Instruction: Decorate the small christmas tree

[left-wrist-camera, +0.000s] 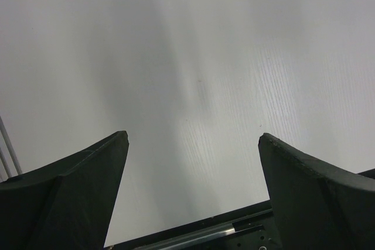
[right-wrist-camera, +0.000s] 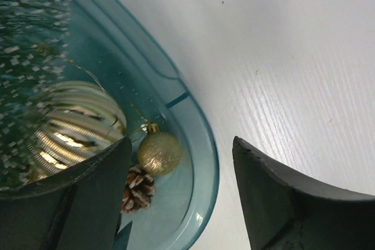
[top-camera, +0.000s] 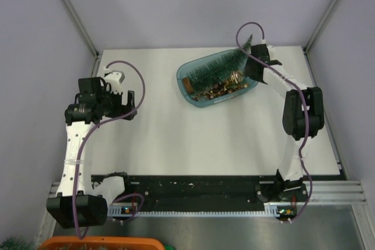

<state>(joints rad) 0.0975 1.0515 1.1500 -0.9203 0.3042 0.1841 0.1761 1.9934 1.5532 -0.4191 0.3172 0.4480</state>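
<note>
Grey walls [top-camera: 176, 4] are enclosing the white tabletop [top-camera: 176, 139]; the frosted tree [top-camera: 214, 69] is lying across a blue tray [top-camera: 186, 95]; left gripper [left-wrist-camera: 193, 136] and right gripper [right-wrist-camera: 181, 141] are gaping, empty

We see the small christmas tree [top-camera: 215, 67], dark green with frosted tips, lying slantwise across the blue tray [top-camera: 198, 105], tip pointing far-right.
</note>
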